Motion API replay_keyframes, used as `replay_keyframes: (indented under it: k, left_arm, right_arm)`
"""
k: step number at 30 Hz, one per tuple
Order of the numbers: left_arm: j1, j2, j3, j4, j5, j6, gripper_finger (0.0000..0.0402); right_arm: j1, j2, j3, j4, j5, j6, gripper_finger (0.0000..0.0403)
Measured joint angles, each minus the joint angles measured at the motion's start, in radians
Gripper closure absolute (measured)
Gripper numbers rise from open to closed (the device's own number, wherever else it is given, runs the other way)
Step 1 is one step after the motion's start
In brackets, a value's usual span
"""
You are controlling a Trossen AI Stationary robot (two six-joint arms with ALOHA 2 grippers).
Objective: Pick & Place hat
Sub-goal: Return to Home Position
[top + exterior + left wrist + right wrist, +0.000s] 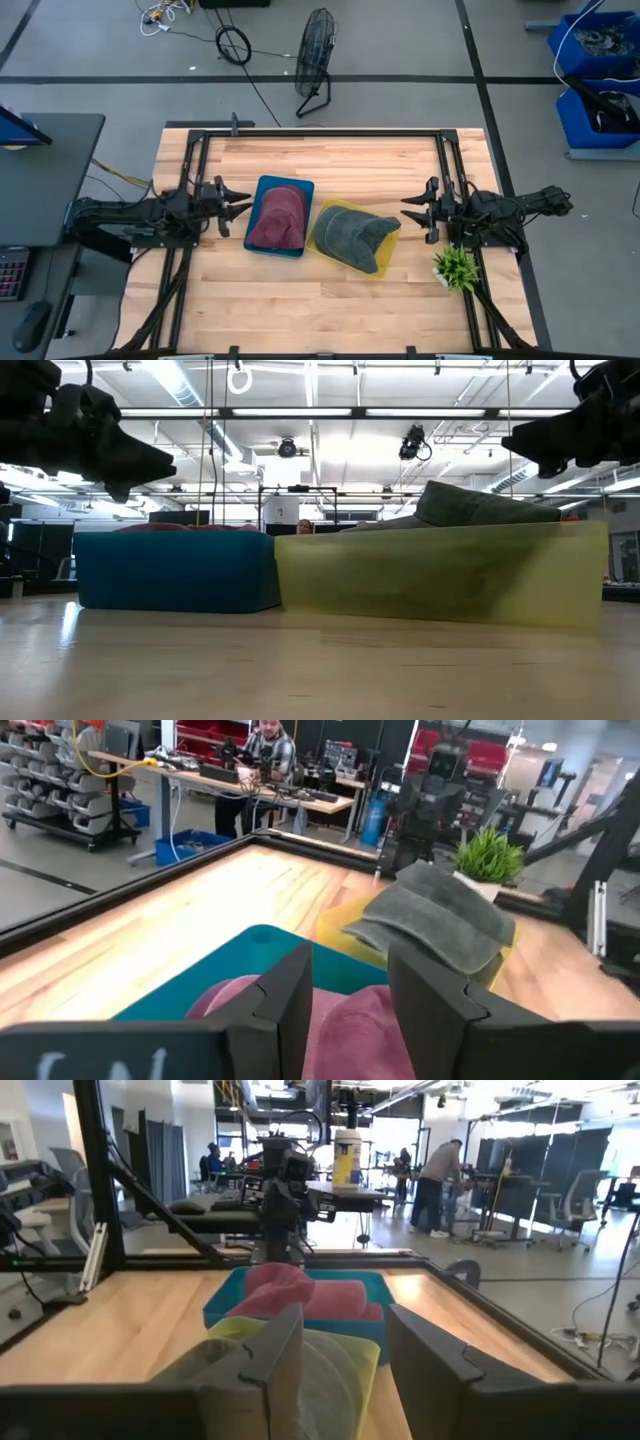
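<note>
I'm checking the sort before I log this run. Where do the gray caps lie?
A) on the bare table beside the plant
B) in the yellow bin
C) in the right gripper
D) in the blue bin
B: the gray caps are heaped in the yellow bin, the blue bin holds only maroon caps, and the right gripper is open and empty beside the yellow bin.

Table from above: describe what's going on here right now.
Nothing is being handled. A gray cap lies heaped in the yellow bin, and a maroon cap lies in the blue bin beside it. The left gripper and right gripper hang open and empty on either side of the bins.
</note>
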Motion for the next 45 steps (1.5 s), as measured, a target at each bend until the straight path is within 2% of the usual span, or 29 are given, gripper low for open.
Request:
replay_keyframes:
  k: [45]
  left_arm:
    - [0.0, -0.001, -0.002, 0.019, -0.003, -0.011, 0.0266]
  right_arm:
    - [0.0, 0.001, 0.001, 0.0, 0.001, 0.019, 0.0255]
